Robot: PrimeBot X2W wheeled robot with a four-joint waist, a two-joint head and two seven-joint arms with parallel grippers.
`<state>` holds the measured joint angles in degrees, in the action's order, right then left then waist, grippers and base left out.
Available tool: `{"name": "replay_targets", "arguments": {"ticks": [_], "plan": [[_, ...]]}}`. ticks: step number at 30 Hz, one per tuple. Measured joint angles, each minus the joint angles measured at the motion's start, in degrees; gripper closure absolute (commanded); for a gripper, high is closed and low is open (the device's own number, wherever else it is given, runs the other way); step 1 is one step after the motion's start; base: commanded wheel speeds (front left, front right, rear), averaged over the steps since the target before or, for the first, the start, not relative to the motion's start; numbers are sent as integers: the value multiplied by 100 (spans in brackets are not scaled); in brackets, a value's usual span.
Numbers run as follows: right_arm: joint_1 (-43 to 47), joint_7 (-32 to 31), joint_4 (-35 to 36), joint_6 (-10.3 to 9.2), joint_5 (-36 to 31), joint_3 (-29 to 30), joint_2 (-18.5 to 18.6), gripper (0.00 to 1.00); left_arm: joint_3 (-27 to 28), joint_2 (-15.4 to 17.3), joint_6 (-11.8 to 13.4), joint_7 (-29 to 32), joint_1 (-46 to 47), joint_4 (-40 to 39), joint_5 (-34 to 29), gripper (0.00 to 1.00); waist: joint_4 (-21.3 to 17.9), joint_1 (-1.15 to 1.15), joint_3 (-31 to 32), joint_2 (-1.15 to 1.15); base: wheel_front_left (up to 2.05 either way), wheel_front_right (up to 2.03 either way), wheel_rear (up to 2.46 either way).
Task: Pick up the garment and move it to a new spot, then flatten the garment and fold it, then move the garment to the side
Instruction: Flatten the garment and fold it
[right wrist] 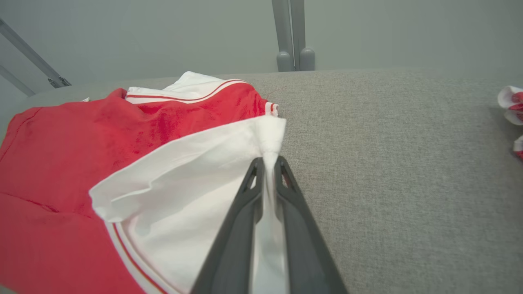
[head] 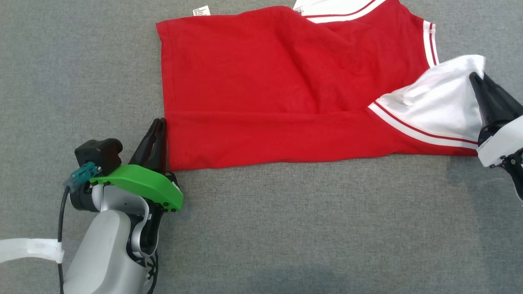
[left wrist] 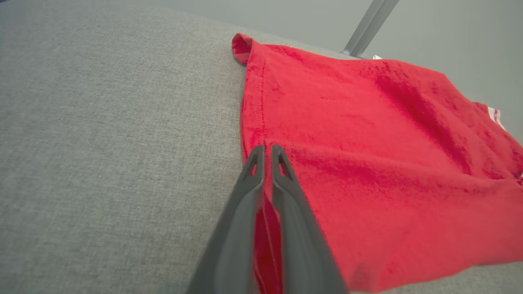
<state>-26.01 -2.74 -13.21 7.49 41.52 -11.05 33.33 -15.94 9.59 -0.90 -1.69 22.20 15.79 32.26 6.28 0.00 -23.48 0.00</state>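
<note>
Nearest the head camera, the left gripper (head: 160,122) sits at the near left corner of the red T-shirt (head: 265,81). Its 2 dark fingers are pressed together with a strip of red hem pinched between them, as the left wrist view confirms. The right gripper (head: 474,76) is likewise clamped, on the tip of the white sleeve (head: 437,98) at the shirt's right end. The shirt lies spread toward the far edge of the grey padded table (head: 286,228), mostly flat but with a diagonal ridge and a long crease along its near side. I judge the placing done, the flattening or first fold underway, and the move aside not yet begun. The shirt's far sleeve is cut off at the top of the head view, and a small red-and-white object (right wrist: 512,106) at the table's right edge is too cropped to identify.
</note>
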Motion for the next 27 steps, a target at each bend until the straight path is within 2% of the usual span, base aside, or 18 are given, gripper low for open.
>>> {"name": "replay_targets", "arguments": {"ticks": [1, 4, 9, 16, 20, 27], "plan": [[-22, 40, -30, 0, -9, 7, -7, 0, 34, -20, 51, -14, 3, 96, 18, 0, -4, 0, 17, 0, 0, 0, 0], [-35, 193, -36, 0, -68, 90, 4, 0, 36, 10, 182, -13, 1, 271, -33, 0, -24, 0, 72, 0, 0, 0, 0], [333, 331, 185, 1, 29, 426, 79, 0, 156, 2, 367, -127, -359, 110, 37, 0, -62, 0, 172, 0, 0, 0, 0], [1418, 93, 489, 0, 175, 688, -37, 0, 149, -264, 320, 126, -985, -439, 577, 0, -74, 0, 138, 0, 0, 0, 0], [1475, -22, 558, 0, 182, 668, -227, 0, 170, -231, 393, 279, -959, -509, 608, 0, -96, 0, 45, 0, 0, 0, 0], [1274, -256, 328, 0, 270, 435, -501, 0, 193, -218, 382, 641, -676, -263, 849, 0, -122, 0, -49, 0, 0, 0, 0]]}}
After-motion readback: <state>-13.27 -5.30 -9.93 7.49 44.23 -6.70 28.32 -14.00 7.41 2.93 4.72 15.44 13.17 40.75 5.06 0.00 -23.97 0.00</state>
